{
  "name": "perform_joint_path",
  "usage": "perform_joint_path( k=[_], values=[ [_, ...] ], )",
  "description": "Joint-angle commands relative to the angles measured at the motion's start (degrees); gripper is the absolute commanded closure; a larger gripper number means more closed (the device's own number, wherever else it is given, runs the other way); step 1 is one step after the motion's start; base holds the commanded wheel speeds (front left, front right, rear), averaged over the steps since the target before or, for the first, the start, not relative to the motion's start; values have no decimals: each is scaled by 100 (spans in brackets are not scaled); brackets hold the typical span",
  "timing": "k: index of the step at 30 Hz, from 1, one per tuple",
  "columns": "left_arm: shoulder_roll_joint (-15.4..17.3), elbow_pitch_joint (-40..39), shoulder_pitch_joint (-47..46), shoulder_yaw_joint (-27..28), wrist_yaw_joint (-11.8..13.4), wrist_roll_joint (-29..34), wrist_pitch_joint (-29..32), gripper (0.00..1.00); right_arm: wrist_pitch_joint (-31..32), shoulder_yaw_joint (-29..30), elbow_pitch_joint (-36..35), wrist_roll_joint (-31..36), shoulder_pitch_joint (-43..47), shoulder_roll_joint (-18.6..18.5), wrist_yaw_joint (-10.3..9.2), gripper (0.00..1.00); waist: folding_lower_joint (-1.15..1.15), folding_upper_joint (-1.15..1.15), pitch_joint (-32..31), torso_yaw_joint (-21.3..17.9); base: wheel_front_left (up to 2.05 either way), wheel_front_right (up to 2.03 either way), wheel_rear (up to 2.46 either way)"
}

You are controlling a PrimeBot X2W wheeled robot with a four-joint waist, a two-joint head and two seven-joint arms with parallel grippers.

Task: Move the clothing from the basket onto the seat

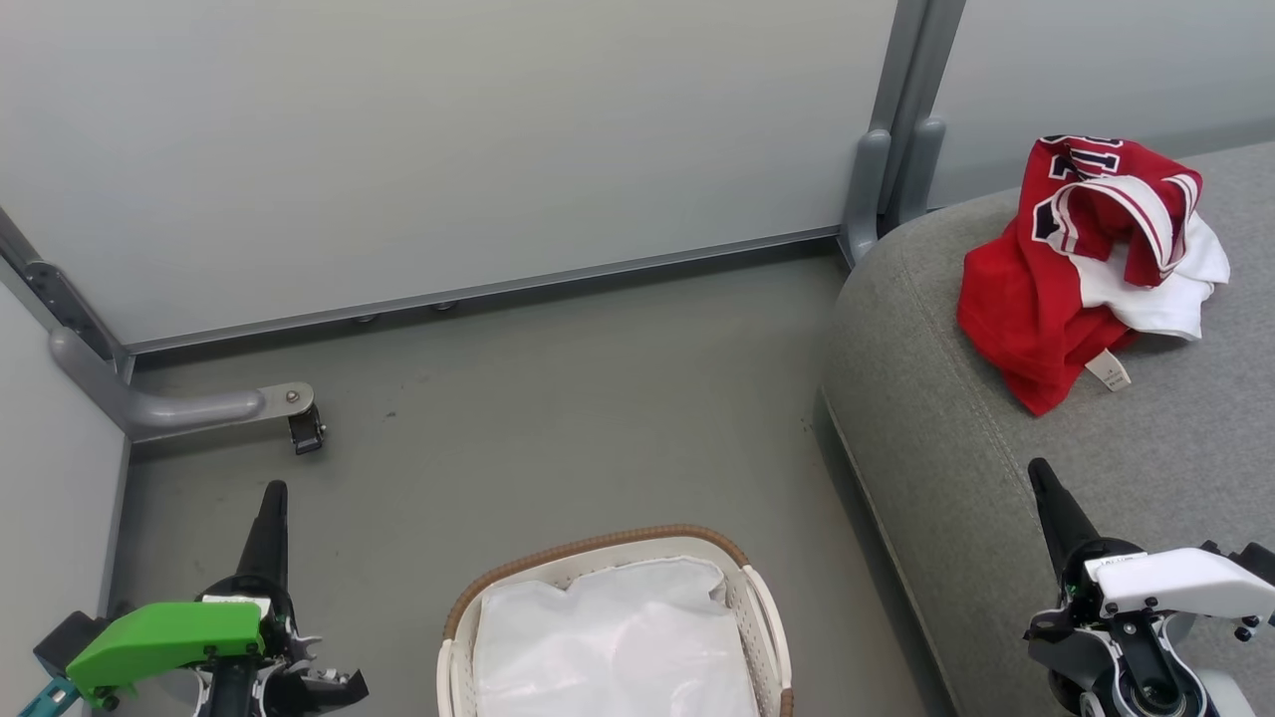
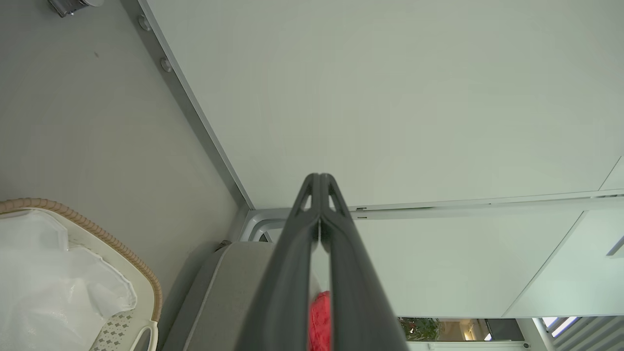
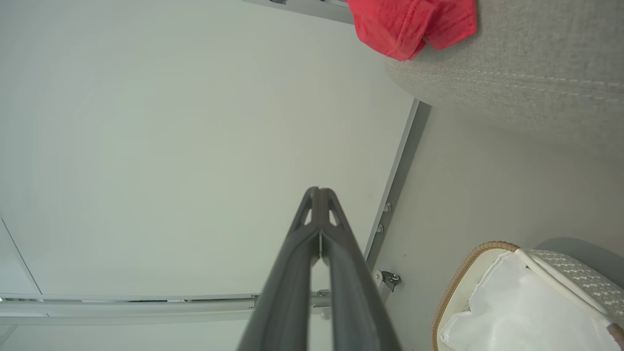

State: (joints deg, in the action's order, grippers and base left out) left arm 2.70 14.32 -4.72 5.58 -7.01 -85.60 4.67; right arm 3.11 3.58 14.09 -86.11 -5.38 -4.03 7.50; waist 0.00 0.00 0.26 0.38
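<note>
Now: we find the clothing (image 1: pixel 1081 269) bunched in one heap on the seat (image 1: pixel 976 468), toward its far rounded corner. The heap is a red jersey (image 1: pixel 1016 309) with white-navy lettering and a red-and-white piece (image 1: pixel 1136 224) with striped trim folded over it. A small white tag (image 1: pixel 1109 370) pokes out at the heap's near edge. The basket (image 1: pixel 598 546) sits on the floor (image 1: pixel 558 398) just left of the seat, with the white liner cloth (image 1: pixel 618 637) inside. We note the left claw (image 1: pixel 273 495) high over the floor, fingers pressed together, pinching nothing. The right claw (image 1: pixel 1041 476) is above the seat's near part, well apart from the heap, likewise pressed together and bare.
</note>
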Motion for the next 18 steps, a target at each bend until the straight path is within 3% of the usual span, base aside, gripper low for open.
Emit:
perform_joint_path(
  k=[1, 18],
  values=[
    [30, -29, -115, 37, -21, -107, 26, 100, 45, 35, -32, -125, -80, -15, -1, 100, 0, 0, -1, -3, 0, 0, 0],
    [32, -35, -193, 110, -66, -696, 200, 100, 243, 157, -23, -774, -99, 1, -1, 100, 0, 0, -8, -37, 0, 0, 0]
  ],
)
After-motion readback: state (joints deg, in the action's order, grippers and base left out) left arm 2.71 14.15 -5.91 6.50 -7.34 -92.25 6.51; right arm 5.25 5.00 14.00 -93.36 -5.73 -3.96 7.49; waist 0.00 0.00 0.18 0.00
